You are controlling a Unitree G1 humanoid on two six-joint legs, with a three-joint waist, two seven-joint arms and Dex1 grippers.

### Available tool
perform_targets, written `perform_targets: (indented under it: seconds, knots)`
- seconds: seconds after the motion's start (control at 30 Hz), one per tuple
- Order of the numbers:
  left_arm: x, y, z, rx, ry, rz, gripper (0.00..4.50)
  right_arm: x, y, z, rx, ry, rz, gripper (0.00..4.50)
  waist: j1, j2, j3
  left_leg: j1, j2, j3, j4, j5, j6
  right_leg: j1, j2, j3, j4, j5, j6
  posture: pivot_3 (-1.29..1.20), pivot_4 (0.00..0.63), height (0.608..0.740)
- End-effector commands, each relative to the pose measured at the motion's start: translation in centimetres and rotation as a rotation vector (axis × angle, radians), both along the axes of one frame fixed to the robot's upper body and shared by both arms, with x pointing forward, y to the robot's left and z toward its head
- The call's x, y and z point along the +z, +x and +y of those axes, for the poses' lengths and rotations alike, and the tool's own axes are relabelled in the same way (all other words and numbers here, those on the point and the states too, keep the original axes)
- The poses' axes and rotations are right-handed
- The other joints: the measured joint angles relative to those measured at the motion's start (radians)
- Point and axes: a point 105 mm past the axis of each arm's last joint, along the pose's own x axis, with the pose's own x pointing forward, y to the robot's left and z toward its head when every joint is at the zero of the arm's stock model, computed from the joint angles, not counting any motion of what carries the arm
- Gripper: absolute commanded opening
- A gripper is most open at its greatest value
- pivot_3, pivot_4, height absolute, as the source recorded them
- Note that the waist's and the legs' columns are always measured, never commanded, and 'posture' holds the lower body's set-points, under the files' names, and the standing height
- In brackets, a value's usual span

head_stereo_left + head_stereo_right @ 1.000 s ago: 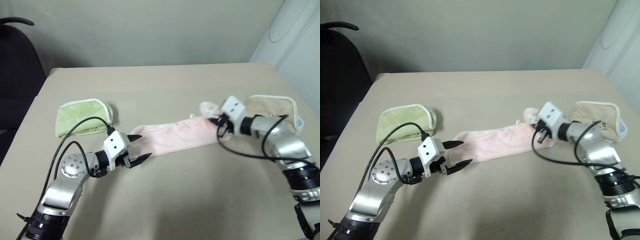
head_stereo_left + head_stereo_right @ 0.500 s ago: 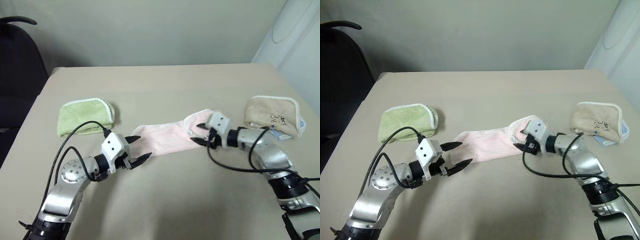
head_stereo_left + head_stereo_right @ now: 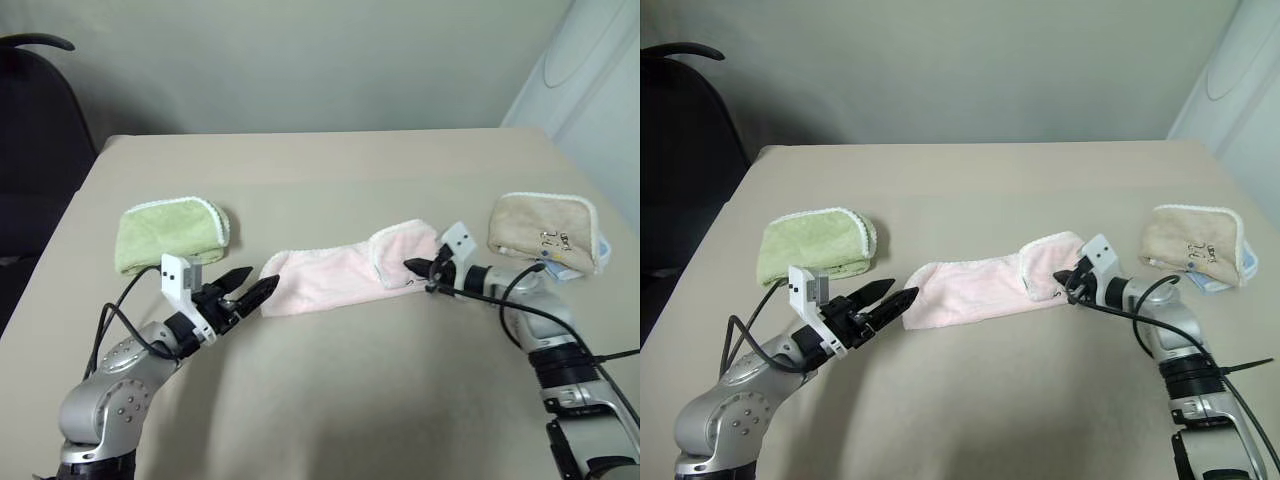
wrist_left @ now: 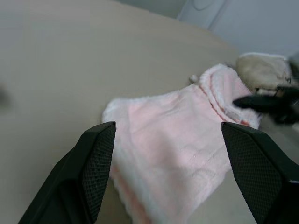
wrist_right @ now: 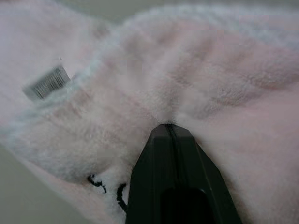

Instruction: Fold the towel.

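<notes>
Black right gripper (image 3: 1068, 281): you have its two fingers pressed together, tips dug into the pile at the folded-over end of the towel (image 3: 985, 290); the right wrist view leaves it unclear whether any cloth is pinched between them.
Left gripper (image 3: 892, 298): you have it spread wide, pointing level at the towel's other end, tips just beside the edge and apart from it.
Towel position: it lies as a long strip mid-counter (image 3: 970, 190), between your two grippers, with the green towel (image 3: 815, 245) off its left end and the beige towel (image 3: 1195, 240) just off its right end.
Towel look: pale pink terry with white stitched edging; the right end is turned back over the strip as a short flap, a striped tag and a small dark embroidered mark show near that end, and the left end is rounded and flat.
Risk, right side: if those tips are only pressing on the pile, I judge the flap could slide or spring open when you pull away.
Risk, left side: closing from this level angle could catch just the top edging, or shove the end and bunch the strip.
Risk, fold: dragging one end alone could skew the strip, leaving edges misaligned.
</notes>
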Motion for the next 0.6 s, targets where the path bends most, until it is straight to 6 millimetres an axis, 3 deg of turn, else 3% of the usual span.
perform_targets:
  seconds: [0.03,0.1,0.2,0.3,0.47,0.6]
  knots:
    - [1.3,-1.5,0.1,0.004,-0.110,0.015,3.89,0.4,0.8,-0.1,-0.024,0.003,-0.051,0.06,0.000,-0.001,0.000,0.000,0.000,0.000,0.000,0.000,0.000,0.000,0.000,0.000,0.000,0.000,0.000,0.00,0.150,0.740]
    - [1.3,-2.5,0.3,0.001,-0.192,0.052,4.48,1.2,1.1,0.2,-0.023,0.036,-0.082,0.00,0.000,0.000,0.000,0.001,0.000,0.000,0.000,0.000,0.000,0.001,0.000,0.000,0.000,0.000,0.000,0.00,0.150,0.740]
    - [1.0,-3.7,0.3,0.010,-0.271,0.116,4.48,2.3,1.4,0.4,-0.022,0.077,-0.122,0.00,-0.001,0.000,0.000,0.002,0.000,0.001,-0.001,0.000,0.000,0.002,0.000,0.000,-0.001,0.000,0.000,0.00,0.150,0.740]
    - [-0.6,-4.6,-0.4,0.031,-0.266,0.236,4.48,3.6,1.6,0.8,-0.014,0.119,-0.168,0.00,-0.001,0.000,0.000,0.003,0.000,0.001,-0.001,0.000,0.000,0.002,0.000,0.000,-0.001,0.000,0.000,0.00,0.150,0.740]
    - [-3.3,-4.5,-0.9,0.116,-0.293,0.417,4.48,5.8,1.6,1.6,0.001,0.182,-0.235,0.00,0.002,0.001,0.000,0.004,0.000,0.001,-0.001,0.000,0.000,0.003,0.000,0.000,-0.001,0.000,0.000,0.00,0.150,0.740]
    - [-4.0,-3.5,-1.2,0.161,-0.357,0.471,4.48,6.6,1.6,1.8,0.006,0.201,-0.260,0.00,0.006,0.002,0.001,0.007,0.000,0.002,-0.002,0.000,-0.001,0.005,0.000,0.000,-0.001,0.000,0.000,0.00,0.150,0.740]
